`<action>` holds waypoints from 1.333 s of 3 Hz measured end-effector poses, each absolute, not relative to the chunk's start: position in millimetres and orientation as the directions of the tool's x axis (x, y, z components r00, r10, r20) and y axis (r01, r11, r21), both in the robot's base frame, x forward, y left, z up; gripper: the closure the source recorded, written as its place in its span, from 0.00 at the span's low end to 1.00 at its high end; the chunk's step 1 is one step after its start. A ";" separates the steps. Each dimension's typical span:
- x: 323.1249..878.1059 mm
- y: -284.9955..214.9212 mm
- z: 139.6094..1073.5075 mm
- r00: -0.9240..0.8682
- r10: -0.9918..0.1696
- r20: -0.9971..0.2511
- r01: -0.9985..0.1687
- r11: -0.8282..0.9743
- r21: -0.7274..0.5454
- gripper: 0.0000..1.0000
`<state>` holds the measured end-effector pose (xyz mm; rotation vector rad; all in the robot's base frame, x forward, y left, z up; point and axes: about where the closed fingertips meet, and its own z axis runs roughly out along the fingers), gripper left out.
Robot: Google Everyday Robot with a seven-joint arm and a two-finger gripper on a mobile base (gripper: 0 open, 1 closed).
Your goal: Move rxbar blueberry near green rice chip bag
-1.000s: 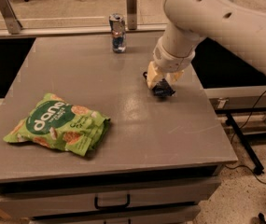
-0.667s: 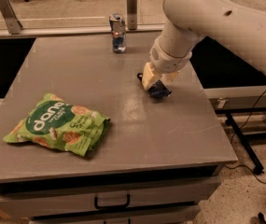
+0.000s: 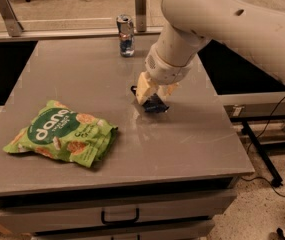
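Observation:
The green rice chip bag [image 3: 62, 133] lies flat at the front left of the grey table [image 3: 82, 69]. My gripper [image 3: 153, 98] hangs from the white arm over the table's middle right. It is shut on the rxbar blueberry [image 3: 154, 104], a small dark navy bar held between the cream fingers just above the tabletop. The bar is well to the right of the bag, with a stretch of bare table between them. Much of the bar is hidden by the fingers.
An upright silver-blue drink can [image 3: 126, 35] stands at the back of the table, behind the gripper. A drawer with a black handle [image 3: 119, 217] sits under the front edge. Cables [image 3: 282, 169] lie on the floor at the right.
My gripper has carried the bar leftward and toward the front of the table, closer to the chip bag. The bag and the can have not moved.

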<state>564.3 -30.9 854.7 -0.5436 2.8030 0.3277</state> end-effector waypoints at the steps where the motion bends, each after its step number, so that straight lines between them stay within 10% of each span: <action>1: 537.6 4.0 842.5 -0.905 -0.328 -0.272 -0.394 0.886 0.245 1.00; 4: 507.5 49.2 836.8 -0.912 -0.330 -0.243 -0.399 0.849 0.345 0.36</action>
